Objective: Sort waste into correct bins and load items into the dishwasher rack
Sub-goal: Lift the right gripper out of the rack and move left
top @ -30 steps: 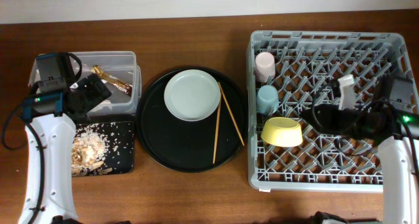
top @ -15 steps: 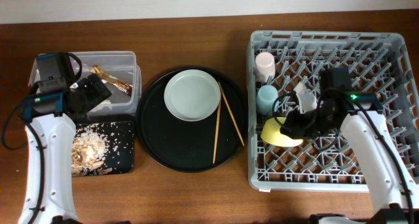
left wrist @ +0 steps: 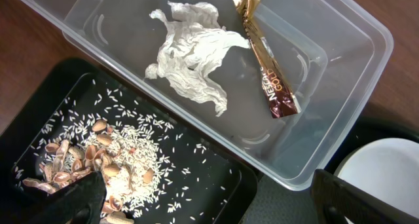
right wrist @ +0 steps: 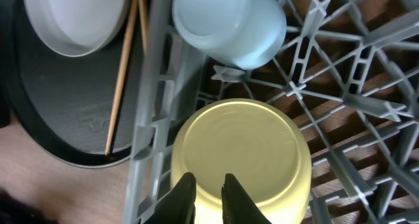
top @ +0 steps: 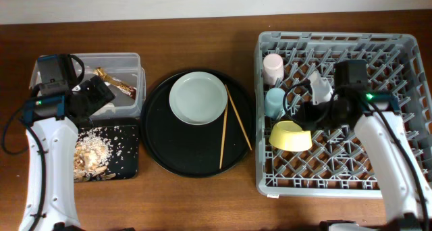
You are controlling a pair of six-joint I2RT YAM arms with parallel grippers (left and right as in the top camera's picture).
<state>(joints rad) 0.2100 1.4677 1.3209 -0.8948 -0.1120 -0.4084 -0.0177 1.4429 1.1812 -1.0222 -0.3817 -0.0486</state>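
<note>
The grey dishwasher rack (top: 378, 184) holds a pink cup (top: 273, 65), a blue cup (top: 275, 101) and an upturned yellow bowl (top: 290, 136). My right gripper (top: 305, 116) hovers over the rack. In the right wrist view it (right wrist: 208, 198) is slightly open and empty just above the bowl's base (right wrist: 242, 145), with the blue cup (right wrist: 229, 21) beyond. The pale plate (top: 198, 98) and chopsticks (top: 224, 133) lie on the round black tray (top: 169, 150). My left gripper (left wrist: 216, 204) is wide open and empty over the shallow black tray (left wrist: 216, 178) of food scraps (left wrist: 98, 165).
The clear tub (left wrist: 340, 119) holds the crumpled tissue (left wrist: 190, 60) and the foil wrapper (left wrist: 265, 60). It stands behind the shallow tray (top: 128, 157) at the table's left. The rack's left wall (right wrist: 147, 139) separates the bowl from the round tray (right wrist: 52, 119).
My right arm has swung from the rack's right side to its left part, ending over the yellow bowl. The left arm has not moved.
</note>
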